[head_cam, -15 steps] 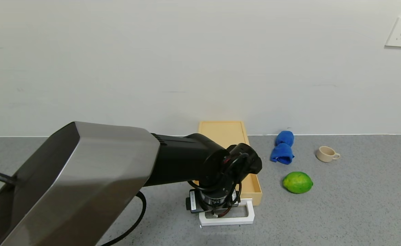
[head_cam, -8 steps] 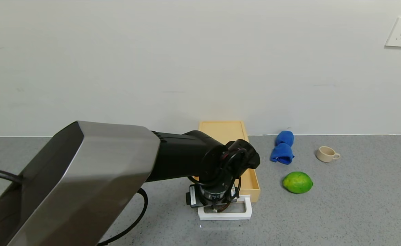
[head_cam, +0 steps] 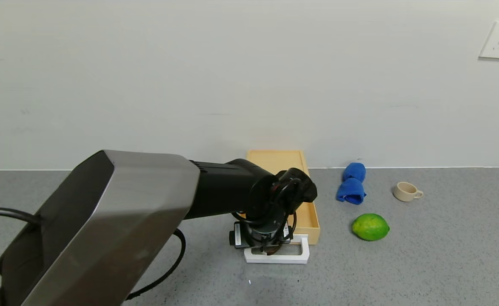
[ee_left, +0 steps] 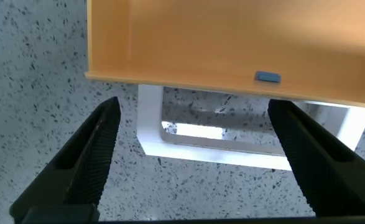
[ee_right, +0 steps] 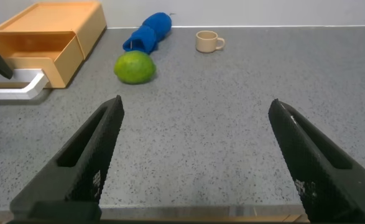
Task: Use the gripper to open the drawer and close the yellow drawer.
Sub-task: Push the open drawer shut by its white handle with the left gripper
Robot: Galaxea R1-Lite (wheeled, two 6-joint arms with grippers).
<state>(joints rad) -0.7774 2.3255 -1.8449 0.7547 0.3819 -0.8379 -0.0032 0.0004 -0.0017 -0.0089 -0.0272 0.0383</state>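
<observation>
Your pale yellow-tan wooden drawer (head_cam: 306,212) sits partly out of its matching low case (head_cam: 277,160) against the wall, its white rectangular loop handle (head_cam: 294,256) toward you. Judging by that gap, the opening is done and the closing is what remains — only a short push left, I'd say. The left gripper (ee_left: 191,140) hangs over the handle with its jaws spread wide, clamping nothing. The right gripper (ee_right: 194,155) (parked, also spread) waits well apart, away from the green lime (head_cam: 370,227).
</observation>
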